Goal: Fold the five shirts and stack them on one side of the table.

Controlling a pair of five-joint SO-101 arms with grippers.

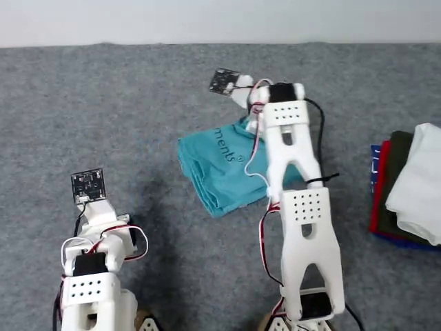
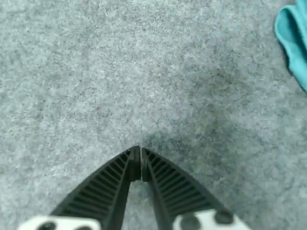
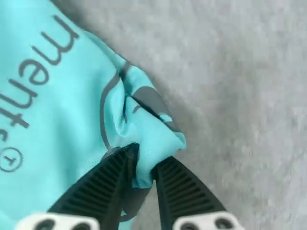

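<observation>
A teal shirt (image 1: 220,169) with grey print lies folded in the middle of the grey table. My right gripper (image 3: 143,165) is shut on a bunched corner of the teal shirt (image 3: 72,96), at its far edge under the right arm (image 1: 286,131). A stack of folded shirts (image 1: 406,189) sits at the right edge, white on top, then dark green, red and blue. My left gripper (image 2: 140,165) is shut on nothing, over bare carpet at the near left, with the teal shirt's edge (image 2: 293,38) off to one side. The left arm (image 1: 93,227) stands near the front left.
Grey carpet (image 1: 103,103) covers the whole table. A pale wall strip (image 1: 207,21) runs along the far edge. Open carpet lies at the left and far side.
</observation>
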